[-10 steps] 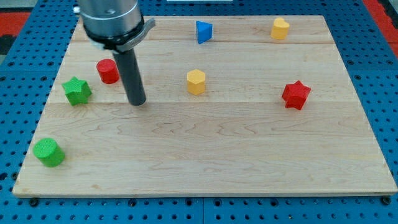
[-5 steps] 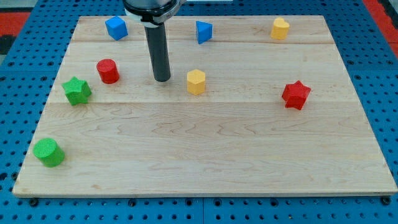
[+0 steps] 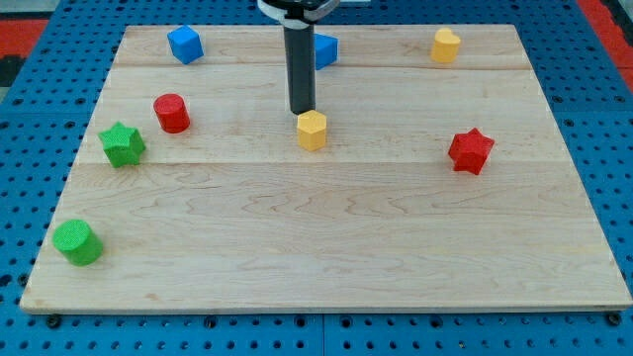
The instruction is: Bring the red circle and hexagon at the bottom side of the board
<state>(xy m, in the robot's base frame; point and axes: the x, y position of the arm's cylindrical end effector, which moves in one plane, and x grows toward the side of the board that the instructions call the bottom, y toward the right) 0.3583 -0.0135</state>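
The red circle [image 3: 172,113] sits on the wooden board [image 3: 326,237] at the view's left, upper half. The yellow hexagon [image 3: 312,130] sits near the middle, upper half. My tip [image 3: 302,110] is just above the yellow hexagon, at its top edge, touching or nearly so. The rod rises from there to the view's top and partly hides the blue triangle [image 3: 325,48]. The red circle is well to the left of my tip.
A green star [image 3: 123,144] lies left of the red circle. A green cylinder [image 3: 76,242] is at the bottom left. A blue cube [image 3: 185,44] is at the top left. A yellow heart [image 3: 446,44] is at the top right. A red star [image 3: 470,150] is at the right.
My tip has moved right and up the view, from beside the red circle to just above the yellow hexagon. No block has moved.
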